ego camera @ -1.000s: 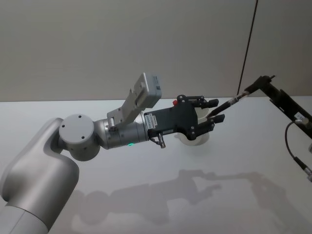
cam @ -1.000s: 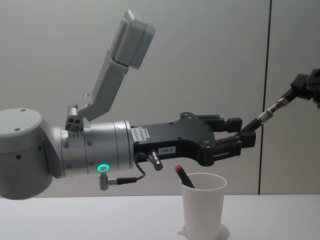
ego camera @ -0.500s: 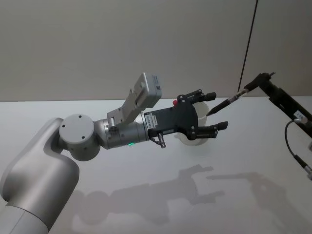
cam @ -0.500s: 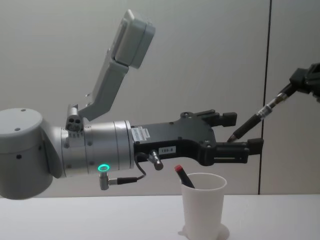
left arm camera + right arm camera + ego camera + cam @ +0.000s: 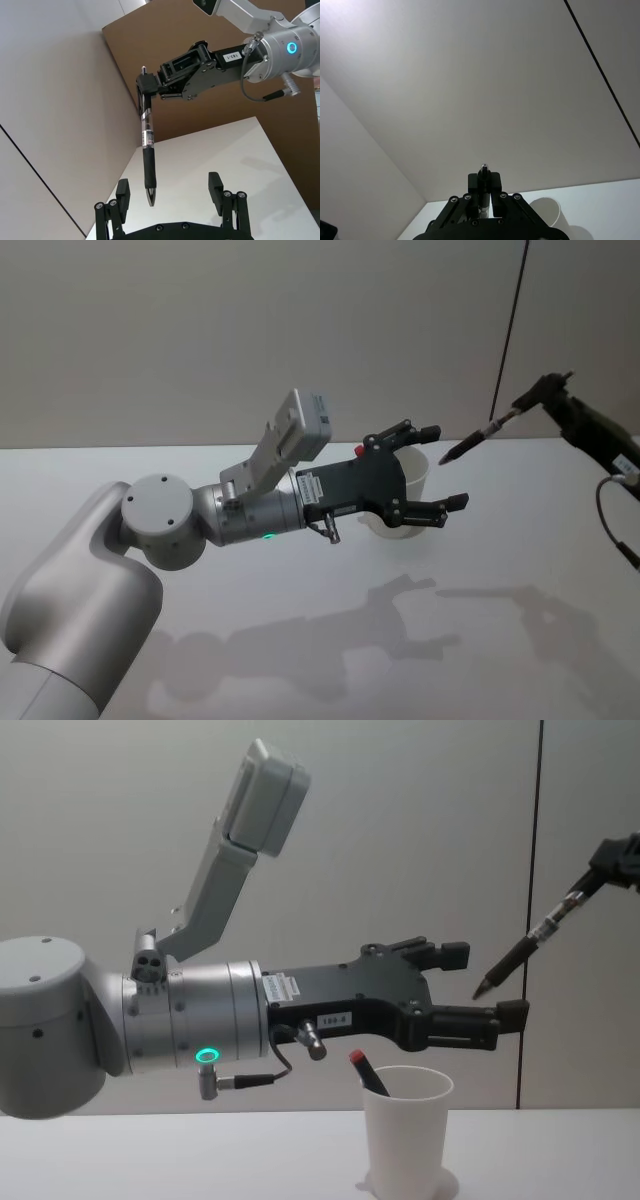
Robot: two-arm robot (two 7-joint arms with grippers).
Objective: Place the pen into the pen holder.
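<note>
The pen, black with a silver band, hangs slanted in the air, tip down. My right gripper is shut on its top end at the right. In the left wrist view the pen points down from the right gripper. My left gripper is open and level above the pen holder, a white tapered cup. The pen tip sits just to the right of the left fingertips, touching neither. From the head, the pen is right of the left gripper, and the pen holder lies behind its fingers.
A red-capped marker leans inside the cup. The white table is bare around it. The left arm's thick grey forearm stretches over the left side of the table. A dark vertical seam runs down the wall behind.
My left gripper, shut around the pen's tip a second ago, has opened. The right gripper has drawn the pen up and to the right, out from between the left fingers.
</note>
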